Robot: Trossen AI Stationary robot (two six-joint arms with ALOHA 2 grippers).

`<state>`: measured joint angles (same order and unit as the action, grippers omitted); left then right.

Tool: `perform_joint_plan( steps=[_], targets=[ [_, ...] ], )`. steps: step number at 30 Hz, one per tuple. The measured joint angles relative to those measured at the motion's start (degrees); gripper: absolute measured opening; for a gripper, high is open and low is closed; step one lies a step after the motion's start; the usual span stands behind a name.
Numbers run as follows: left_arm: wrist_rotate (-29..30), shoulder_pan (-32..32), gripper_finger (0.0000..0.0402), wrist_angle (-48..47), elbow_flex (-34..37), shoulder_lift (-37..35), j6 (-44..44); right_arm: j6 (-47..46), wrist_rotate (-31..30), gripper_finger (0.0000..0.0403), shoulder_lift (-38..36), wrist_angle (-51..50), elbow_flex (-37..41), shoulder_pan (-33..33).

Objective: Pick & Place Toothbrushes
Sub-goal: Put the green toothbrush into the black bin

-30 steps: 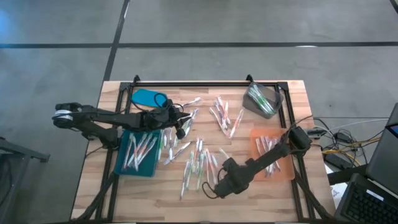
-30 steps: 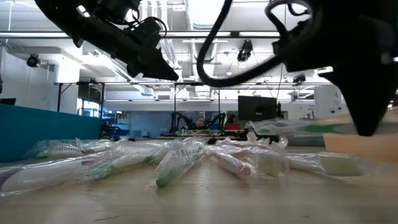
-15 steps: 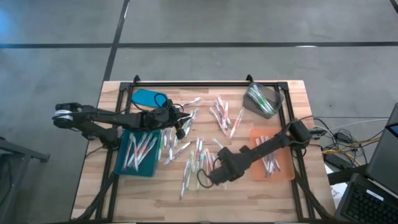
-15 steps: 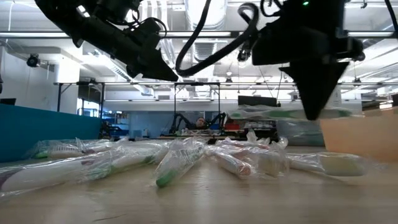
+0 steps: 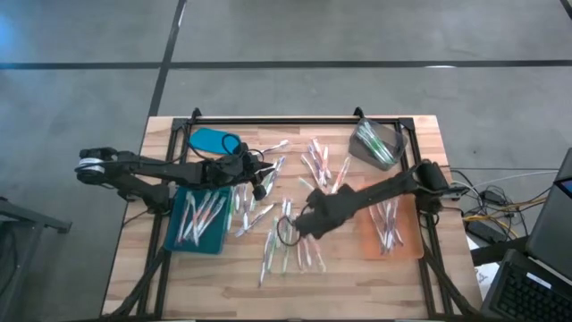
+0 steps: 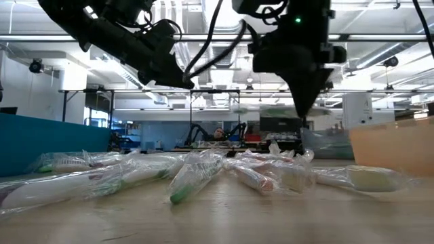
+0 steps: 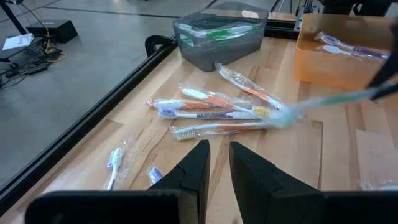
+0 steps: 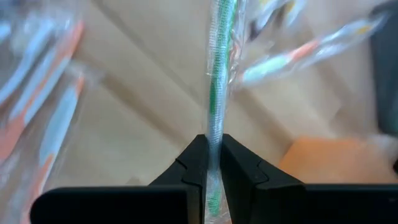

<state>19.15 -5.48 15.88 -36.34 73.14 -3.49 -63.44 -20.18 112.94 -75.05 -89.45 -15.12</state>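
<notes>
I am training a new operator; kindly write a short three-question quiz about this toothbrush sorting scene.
1. True or false: the right gripper is shut on a green wrapped toothbrush.
2. Which tray lies on the right arm's side of the table? A) teal tray B) orange tray C) grey bin
3. Fill in: the left gripper hovers beside the ___ tray.

Key:
1. True; the wrist view shows the toothbrush pinched between the fingers.
2. B, the orange tray; the grey bin sits at the far edge.
3. Teal, the teal tray; this gripper holds nothing.
</notes>
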Motion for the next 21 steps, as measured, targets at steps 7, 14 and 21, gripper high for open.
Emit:
perform_joint_plan(
  steps=[7, 14, 21],
  targets=[
    [0.0, 0.0, 0.0067, 0.0, 0.0, 0.0, -0.9, 5.0, -5.5, 0.0028, -5.7, -2.3, 0.0, 5.8],
    [0.0, 0.0, 0.0067, -0.2, 0.0, 0.0, -0.8, 8.5, -11.1, 0.0028, -13.0, -5.4, 0.1, 11.6],
    [0.0, 0.0, 0.0067, -0.1, 0.0, 0.0, -0.8, 15.4, -14.8, 0.0028, -18.9, -5.6, 0.1, 18.0]
  ],
)
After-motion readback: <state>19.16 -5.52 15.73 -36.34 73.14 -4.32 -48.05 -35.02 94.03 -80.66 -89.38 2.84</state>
